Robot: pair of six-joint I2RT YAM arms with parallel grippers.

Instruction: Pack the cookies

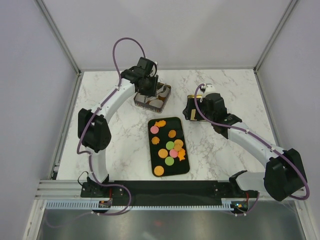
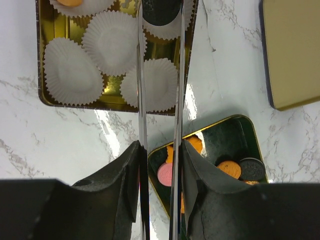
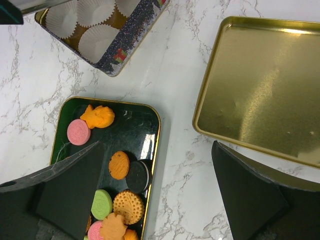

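The cookies [image 1: 170, 146] lie on a black tray [image 1: 180, 128] at mid-table: orange, pink and green ones, plus a dark sandwich cookie [image 3: 137, 176]. My left gripper [image 2: 161, 5] hangs over an open tin [image 1: 152, 100] lined with white paper cups [image 2: 112, 42]. Its long thin blades are shut on a dark brown cookie [image 2: 161, 15] above one cup. An orange cookie [image 2: 70, 2] sits in a far cup. My right gripper [image 3: 155, 197] stands wide open with nothing in it, raised above the table between the tray [image 3: 135, 125] and the gold lid [image 3: 265, 85].
The gold lid [image 2: 295, 55] lies upside down on the marble, right of the tin. The tin's patterned wall [image 3: 132, 40] stands just beyond the tray's far end. White walls enclose the table on three sides.
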